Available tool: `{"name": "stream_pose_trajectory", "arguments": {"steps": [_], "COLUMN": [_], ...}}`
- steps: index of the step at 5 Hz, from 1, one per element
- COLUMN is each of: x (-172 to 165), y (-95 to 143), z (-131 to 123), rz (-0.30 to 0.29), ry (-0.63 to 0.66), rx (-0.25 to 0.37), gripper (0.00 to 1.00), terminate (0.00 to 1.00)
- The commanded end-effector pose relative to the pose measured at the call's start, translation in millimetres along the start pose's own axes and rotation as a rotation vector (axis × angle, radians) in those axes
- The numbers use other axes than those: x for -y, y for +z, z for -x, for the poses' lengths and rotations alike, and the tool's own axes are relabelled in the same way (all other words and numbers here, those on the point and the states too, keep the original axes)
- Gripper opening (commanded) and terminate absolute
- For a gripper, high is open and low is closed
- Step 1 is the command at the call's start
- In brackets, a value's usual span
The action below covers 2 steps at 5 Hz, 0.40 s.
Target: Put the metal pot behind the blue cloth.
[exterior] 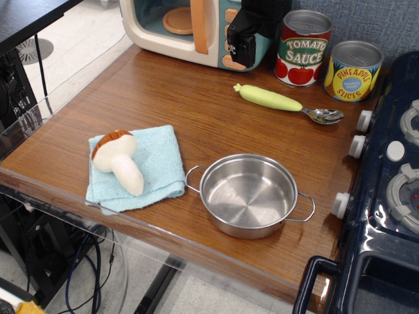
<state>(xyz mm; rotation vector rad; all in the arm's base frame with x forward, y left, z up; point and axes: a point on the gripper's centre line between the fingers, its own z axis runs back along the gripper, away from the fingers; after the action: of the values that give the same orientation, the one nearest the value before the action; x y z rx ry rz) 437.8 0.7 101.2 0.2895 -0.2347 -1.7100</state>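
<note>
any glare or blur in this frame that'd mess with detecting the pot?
observation.image: sharp overall; soft overhead light, faint shadows. Metal pot shows bright reflections on its inner wall and rim, not blown out. Mild sheen on table. Dark tool lacks detail.

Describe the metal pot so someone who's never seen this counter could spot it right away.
On the wooden counter, look near the front edge, just left of the dark blue toy stove and right of the blue cloth. The metal pot is the shallow, empty, shiny steel one with two thin wire loop handles, unlike the printed cans at the back.
</note>
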Motion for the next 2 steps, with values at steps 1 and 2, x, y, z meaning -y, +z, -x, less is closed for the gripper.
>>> {"name": "stream_pose_trajectory", "arguments": {"steps": [1,2], "x": [0.0,5.4], "y": [0.0,5.6], "z": [0.0,-2.5], "rz": [0.000,-0.004], "ry": [0.000,-0.012], "rx": [0.000,-0.032], "gripper": [1.00,1.00], "terminate": [0.00,0.00]}}
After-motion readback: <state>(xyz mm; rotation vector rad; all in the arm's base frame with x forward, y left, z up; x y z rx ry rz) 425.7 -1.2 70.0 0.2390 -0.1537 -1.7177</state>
